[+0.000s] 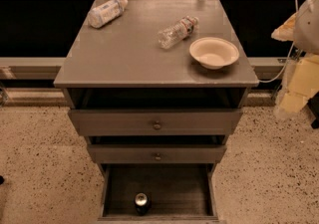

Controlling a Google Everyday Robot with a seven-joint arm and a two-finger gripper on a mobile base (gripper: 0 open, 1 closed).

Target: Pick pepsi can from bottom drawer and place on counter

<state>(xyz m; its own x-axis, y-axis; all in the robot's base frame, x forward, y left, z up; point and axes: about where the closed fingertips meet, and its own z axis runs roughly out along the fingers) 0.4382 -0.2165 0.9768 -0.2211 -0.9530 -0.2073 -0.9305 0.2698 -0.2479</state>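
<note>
Speckled floor (40, 168) spreads around a grey cabinet, with a dark window band behind it. Up top, the counter (134, 54) carries a clear plastic bottle (106, 12) lying on its side at the back left. A second bottle (178, 31) lies right of the middle, and a pale bowl (214, 52) sits just beside it, near the front right corner.

Down we go: the top drawer (124, 122) and the middle drawer (124, 154), each with a round knob, both look nudged out a little. Below them the bottom drawer (112, 193) is pulled wide open.

And there's the pepsi can (142, 203), standing upright on the drawer floor, close to the front wall, a touch left of centre. Its silver top and pull tab face up, the body is dark, and nothing else is in there with it.

The gripper (297, 88) hangs at the right edge of the view, beside the cabinet and well apart from the can. It's wide open.

I'd call this the very start, with the reach not yet made. The next move calls for dropping low in front of the upper drawers, coming down over the can, and closing on its sides.
</note>
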